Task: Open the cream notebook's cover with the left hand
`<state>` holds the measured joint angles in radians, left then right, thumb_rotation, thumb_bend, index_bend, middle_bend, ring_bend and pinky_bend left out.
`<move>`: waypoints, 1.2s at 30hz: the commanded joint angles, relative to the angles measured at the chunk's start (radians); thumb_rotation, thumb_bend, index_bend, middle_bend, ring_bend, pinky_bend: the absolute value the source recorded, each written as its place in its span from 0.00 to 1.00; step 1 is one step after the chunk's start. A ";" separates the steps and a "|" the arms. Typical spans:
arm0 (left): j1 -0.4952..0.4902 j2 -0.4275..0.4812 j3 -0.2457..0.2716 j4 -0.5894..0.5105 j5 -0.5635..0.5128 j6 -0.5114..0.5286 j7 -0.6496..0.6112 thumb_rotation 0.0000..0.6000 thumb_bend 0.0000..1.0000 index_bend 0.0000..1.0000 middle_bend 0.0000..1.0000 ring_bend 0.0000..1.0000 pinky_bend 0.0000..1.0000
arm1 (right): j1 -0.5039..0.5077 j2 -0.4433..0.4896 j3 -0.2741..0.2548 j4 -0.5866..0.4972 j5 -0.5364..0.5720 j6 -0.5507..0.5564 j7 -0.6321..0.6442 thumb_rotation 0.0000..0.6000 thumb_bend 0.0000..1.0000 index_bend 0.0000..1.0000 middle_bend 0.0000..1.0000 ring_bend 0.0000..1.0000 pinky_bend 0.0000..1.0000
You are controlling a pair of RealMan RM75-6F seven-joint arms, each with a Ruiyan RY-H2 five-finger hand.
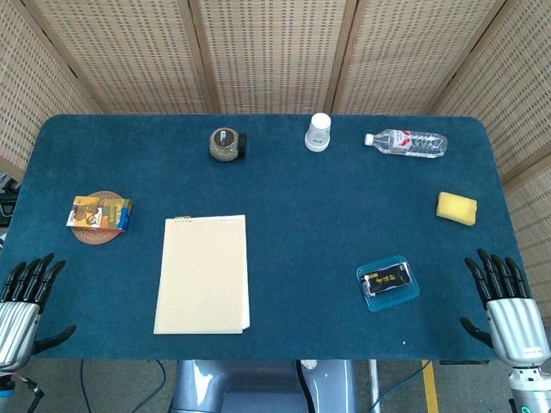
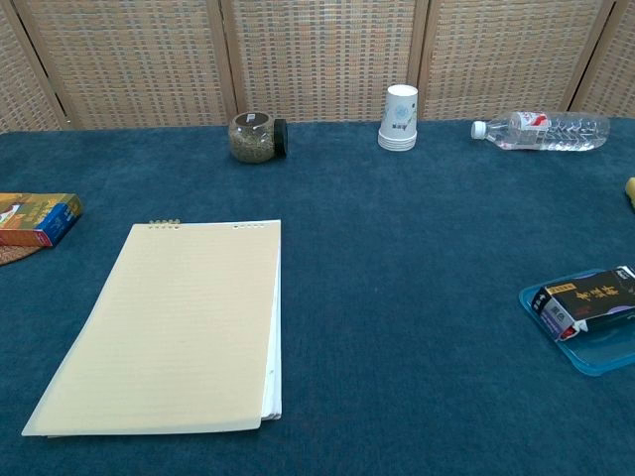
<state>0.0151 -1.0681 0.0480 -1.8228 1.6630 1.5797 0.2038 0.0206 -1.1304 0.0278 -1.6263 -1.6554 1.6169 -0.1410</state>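
Notebook [image 1: 202, 274], cream and still closed, lies flat on the table [image 1: 327, 232] beside the snack box [image 1: 101, 212], its thin, floppy cover likely best lifted at the free edge by the left robot hand [image 1: 24, 301], empty, fingers apart.

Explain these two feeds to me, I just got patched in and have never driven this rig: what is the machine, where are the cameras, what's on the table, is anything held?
It is a two-armed robot with metal, human-like hands. The head view looks down from above; the chest view looks across the table from lower down.

The left hand and right hand rest at the near corners, fingers spread, holding nothing. Only the head view shows them.

On the blue table lie the closed cream notebook, nearer the left hand, a small colourful box on a round coaster, a lidded jar, stacked paper cups, a water bottle on its side, a yellow sponge, and a black packet in a blue tray.
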 commanded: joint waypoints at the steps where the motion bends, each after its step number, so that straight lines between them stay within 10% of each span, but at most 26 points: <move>1: 0.000 0.002 0.002 -0.002 0.001 -0.002 -0.003 1.00 0.00 0.00 0.00 0.00 0.00 | 0.000 0.000 -0.001 0.000 -0.001 -0.001 0.001 1.00 0.00 0.00 0.00 0.00 0.00; 11: -0.044 -0.013 0.016 0.014 0.029 -0.083 -0.034 1.00 0.00 0.00 0.00 0.00 0.00 | -0.002 0.003 -0.004 -0.006 -0.001 -0.005 0.010 1.00 0.00 0.00 0.00 0.00 0.00; 36: -0.259 -0.384 0.069 0.340 0.173 -0.378 0.022 1.00 0.27 0.00 0.00 0.00 0.00 | 0.004 0.014 0.004 -0.004 0.023 -0.025 0.049 1.00 0.00 0.00 0.00 0.00 0.00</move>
<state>-0.2380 -1.4381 0.1185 -1.4937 1.8435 1.2101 0.2190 0.0242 -1.1168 0.0319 -1.6306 -1.6329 1.5923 -0.0927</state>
